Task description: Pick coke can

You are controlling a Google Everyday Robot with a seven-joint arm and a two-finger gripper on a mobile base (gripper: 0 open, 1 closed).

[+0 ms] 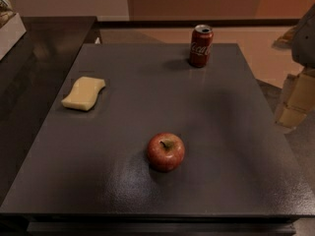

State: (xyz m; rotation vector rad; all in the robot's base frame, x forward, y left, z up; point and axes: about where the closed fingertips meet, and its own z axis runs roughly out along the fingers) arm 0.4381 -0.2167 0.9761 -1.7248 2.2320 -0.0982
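1 can (201, 45), 1 apple (166, 152), 1 sponge (84, 93)
Can stood at the table's (226, 132) far edge; gripper was at the right of the shot, empty, can't tell if open.

Dark grey matte rectangular table (231, 146), carrying three things. Near its front middle, a round red apple (166, 151). Behind the apple, slightly right, at the far edge: upright dark-red cylindrical coke can (201, 45) with silver top. Behind-left of the apple: flat pale-yellow sponge (83, 93). Far right of the apple, past the table's side: pale blocky gripper (293, 104).
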